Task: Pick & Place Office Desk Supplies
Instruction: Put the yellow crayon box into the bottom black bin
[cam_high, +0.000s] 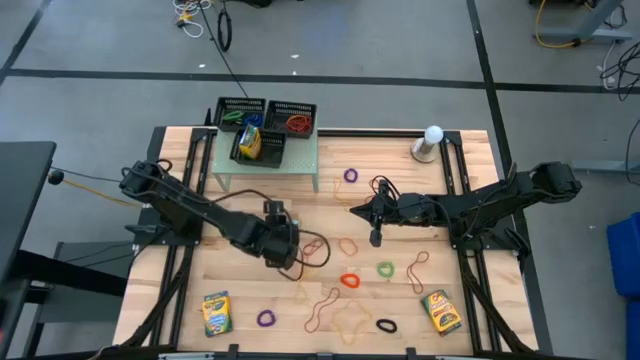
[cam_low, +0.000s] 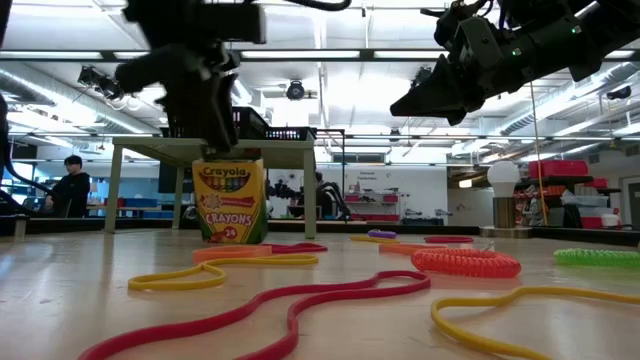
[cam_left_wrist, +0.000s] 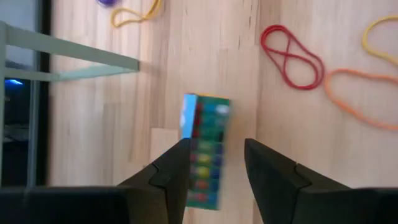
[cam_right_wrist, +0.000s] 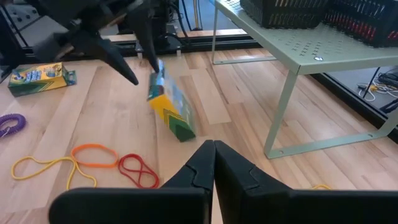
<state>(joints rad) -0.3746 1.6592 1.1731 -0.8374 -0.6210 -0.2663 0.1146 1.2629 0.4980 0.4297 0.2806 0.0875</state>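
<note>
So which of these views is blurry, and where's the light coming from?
Left wrist view: the crayon box between the left gripper's open fingers is smeared. Right wrist view: the same box is streaked too. Low view: ceiling strip lights backlight the scene, leaving both arms dark; the near bands look soft. High view: even light, faint shadows.

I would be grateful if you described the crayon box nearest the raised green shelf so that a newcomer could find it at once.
Start at the pale green shelf at the table's far edge, then move toward the left arm's pincer. The crayon box is tilted right below its open fingers, unlike the two boxes lying flat near the front edge.
</note>
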